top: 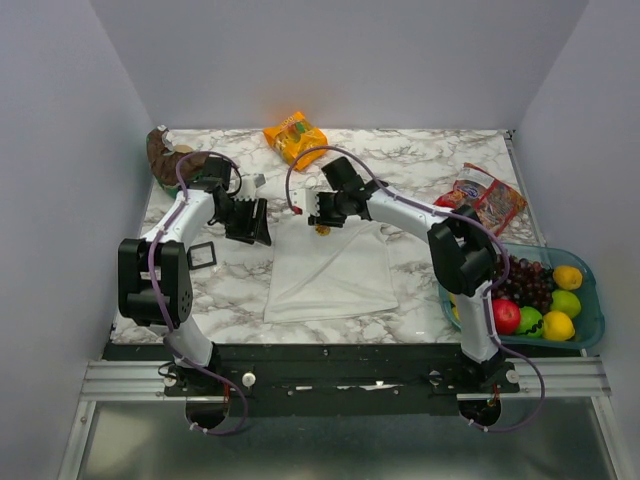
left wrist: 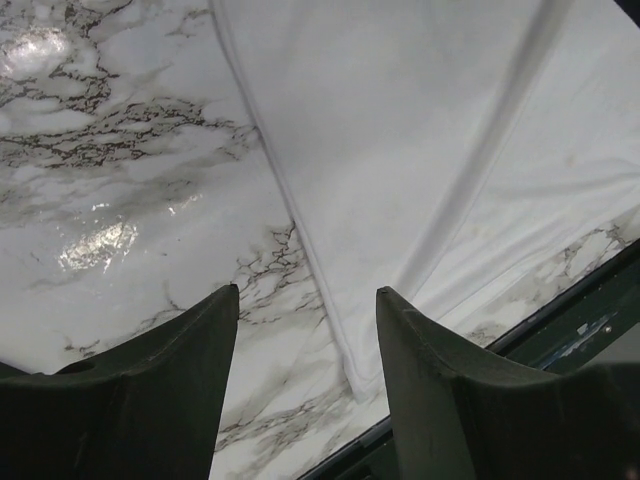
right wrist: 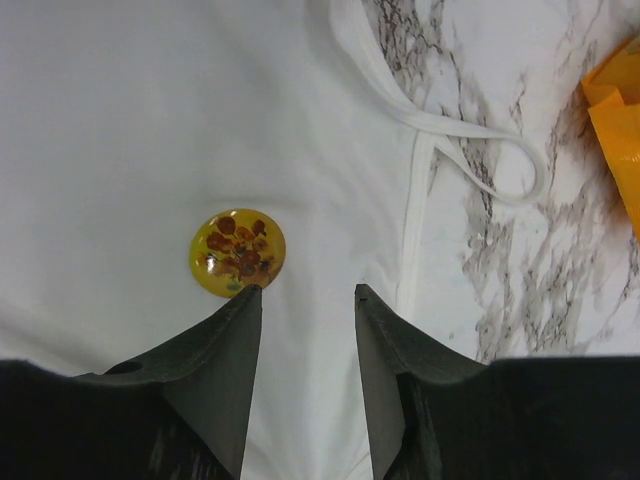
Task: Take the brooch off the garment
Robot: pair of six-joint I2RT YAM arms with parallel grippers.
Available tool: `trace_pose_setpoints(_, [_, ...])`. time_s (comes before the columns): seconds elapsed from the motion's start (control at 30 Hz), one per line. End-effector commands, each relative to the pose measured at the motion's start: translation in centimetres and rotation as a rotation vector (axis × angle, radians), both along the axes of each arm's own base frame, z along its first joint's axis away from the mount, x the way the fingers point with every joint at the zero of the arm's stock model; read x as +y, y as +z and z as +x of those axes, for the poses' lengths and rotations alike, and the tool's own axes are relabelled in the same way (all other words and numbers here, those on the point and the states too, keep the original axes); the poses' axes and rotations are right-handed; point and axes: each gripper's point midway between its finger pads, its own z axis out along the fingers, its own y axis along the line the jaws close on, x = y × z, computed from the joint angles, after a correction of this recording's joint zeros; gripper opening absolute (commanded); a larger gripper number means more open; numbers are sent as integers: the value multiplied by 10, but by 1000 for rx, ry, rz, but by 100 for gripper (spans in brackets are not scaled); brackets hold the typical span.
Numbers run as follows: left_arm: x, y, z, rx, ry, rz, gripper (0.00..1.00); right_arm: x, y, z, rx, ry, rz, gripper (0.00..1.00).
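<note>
The white sleeveless garment lies flat on the marble table. The round yellow brooch, with red flowers on it, sits on the cloth near the neckline; in the top view it shows as a small yellow dot. My right gripper is open just over the cloth, its left fingertip at the brooch's lower edge, a shoulder strap to its right. My left gripper is open and empty above the garment's left hem; in the top view it hangs at the garment's upper left corner.
An orange snack bag lies at the back. A black square frame lies left of the garment. A brown object sits at the far left. A red packet and a blue fruit basket are on the right.
</note>
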Motion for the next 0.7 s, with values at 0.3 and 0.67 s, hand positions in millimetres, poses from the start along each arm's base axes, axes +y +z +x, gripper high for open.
trace_pose_setpoints(0.3, [2,70,17,-225,-58,6,65,16,-29,-36,24,91,-77,51])
trace_pose_setpoints(0.67, [21,71,-9,-305,-51,91,66,17,-54,-31,14,62,-129,51])
